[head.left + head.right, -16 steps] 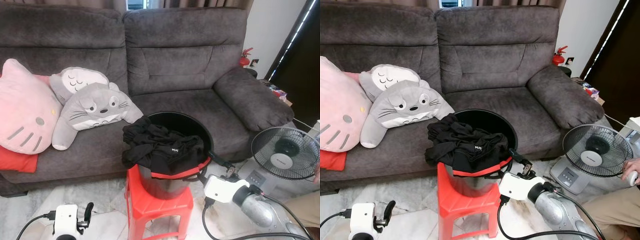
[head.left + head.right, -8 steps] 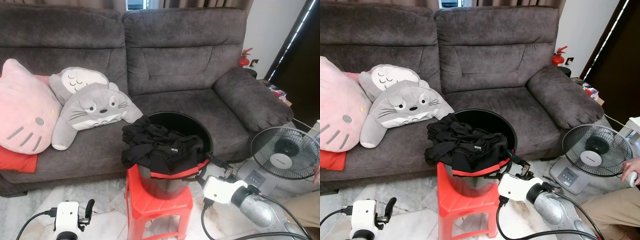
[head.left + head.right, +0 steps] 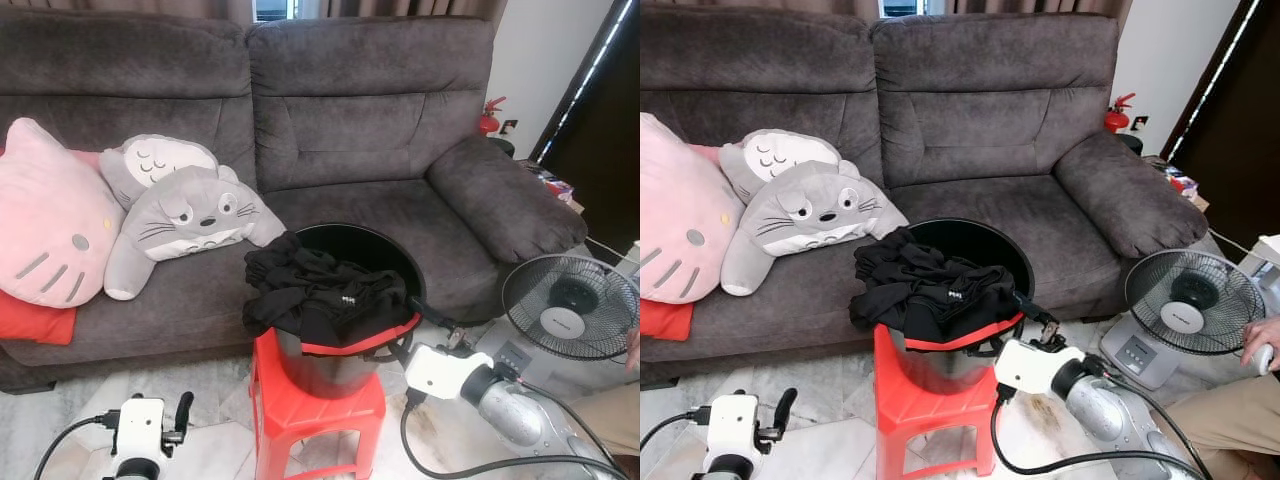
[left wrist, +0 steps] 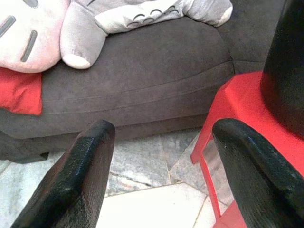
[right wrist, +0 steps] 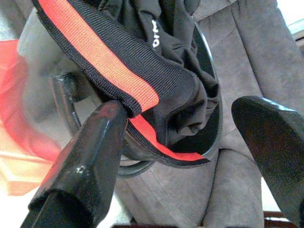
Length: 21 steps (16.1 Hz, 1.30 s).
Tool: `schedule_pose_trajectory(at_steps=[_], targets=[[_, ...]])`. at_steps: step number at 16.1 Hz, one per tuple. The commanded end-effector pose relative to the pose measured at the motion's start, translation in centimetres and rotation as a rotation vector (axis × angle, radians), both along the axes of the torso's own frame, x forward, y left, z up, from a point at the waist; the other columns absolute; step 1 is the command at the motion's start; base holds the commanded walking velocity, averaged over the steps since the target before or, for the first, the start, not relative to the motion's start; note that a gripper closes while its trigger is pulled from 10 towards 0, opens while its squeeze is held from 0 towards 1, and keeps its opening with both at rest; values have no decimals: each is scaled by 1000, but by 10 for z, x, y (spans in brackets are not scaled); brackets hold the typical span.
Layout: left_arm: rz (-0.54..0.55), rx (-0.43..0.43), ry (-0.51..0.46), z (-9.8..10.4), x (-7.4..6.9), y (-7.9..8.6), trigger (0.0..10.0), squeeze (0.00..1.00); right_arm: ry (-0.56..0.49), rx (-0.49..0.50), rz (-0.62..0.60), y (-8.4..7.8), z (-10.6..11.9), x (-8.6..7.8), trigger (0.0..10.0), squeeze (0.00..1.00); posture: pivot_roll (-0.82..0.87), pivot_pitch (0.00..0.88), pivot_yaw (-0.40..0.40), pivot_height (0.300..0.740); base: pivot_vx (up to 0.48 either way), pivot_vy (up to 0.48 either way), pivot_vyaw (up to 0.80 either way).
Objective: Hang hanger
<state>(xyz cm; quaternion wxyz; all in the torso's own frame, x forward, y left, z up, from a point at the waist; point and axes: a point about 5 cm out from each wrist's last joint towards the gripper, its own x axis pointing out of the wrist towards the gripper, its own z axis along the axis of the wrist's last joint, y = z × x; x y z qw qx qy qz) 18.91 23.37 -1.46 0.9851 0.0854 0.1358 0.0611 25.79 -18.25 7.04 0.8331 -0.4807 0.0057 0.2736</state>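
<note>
No hanger can be made out. A black bucket (image 3: 385,250) stands on a red plastic stool (image 3: 318,415) in front of the grey sofa (image 3: 350,120). Black clothes (image 3: 315,290) with a red band (image 5: 109,71) are heaped over the bucket's rim. My right gripper (image 3: 432,325) is open at the bucket's right rim, and the red-banded garment hangs between its fingers (image 5: 90,156) without being pinched. My left gripper (image 3: 180,415) is low over the floor left of the stool, open and holding nothing, with its fingers (image 4: 80,175) pointing at the sofa front.
A grey plush toy (image 3: 190,215) and a pink cat cushion (image 3: 50,225) lie on the sofa's left seat. A standing fan (image 3: 570,305) is on the floor at the right. A person's hand (image 3: 1265,352) and trouser leg (image 3: 1225,420) are at the right edge. A red fire extinguisher (image 3: 488,118) stands behind the sofa arm.
My right gripper has stayed at much the same place by the bucket's right rim. The left gripper has shifted slightly to the right.
</note>
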Motion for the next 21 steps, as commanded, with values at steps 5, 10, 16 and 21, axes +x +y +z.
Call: schedule_pose_trajectory(at_steps=[5, 10, 16, 21], targets=[[1, 12, 16, -1, -2, -1, 10000, 0, -59, -18, 16, 1, 4, 2, 10000, 0, -16, 0, -78, 740, 0, 0, 0], [-4, 16, 18, -1, -1, -3, 10000, 0, -131, -26, -5, -3, 12, 7, 10000, 0, -16, 0, -78, 740, 0, 0, 0], [-7, 20, 20, -2, -1, -3, 10000, 0, -194, -86, -104, -10, 11, 14, 10000, 0, -16, 0, -77, 740, 0, 0, 0], [-16, 21, 24, -2, 0, -6, 10000, 0, -206, -54, -141, -8, 11, 17, 10000, 0, -16, 0, -78, 740, 0, 0, 0]])
